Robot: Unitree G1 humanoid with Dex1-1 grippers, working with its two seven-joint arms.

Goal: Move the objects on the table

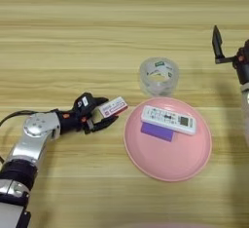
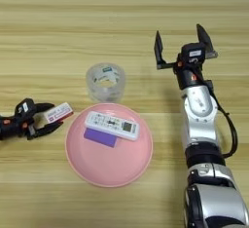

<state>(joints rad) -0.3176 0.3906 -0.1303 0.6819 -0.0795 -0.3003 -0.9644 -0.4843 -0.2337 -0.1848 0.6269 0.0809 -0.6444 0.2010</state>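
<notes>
White block [image 1: 113, 107] lies between left tool's [image 1: 104, 111] fingers, seemingly touching.

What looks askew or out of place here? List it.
Nothing is spilled or damaged. The white remote lies skewed across the flat purple rectangle in the pink plate. The small white block sits tilted between the left tool's fingers.

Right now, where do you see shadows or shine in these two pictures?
Left eye view: the pink plate shines softly near its rim, and the clear tape roll glints. Right eye view: the right gripper, jaws open, casts a faint shadow on the wooden table; the left gripper darkens the wood beneath the white block.
</notes>
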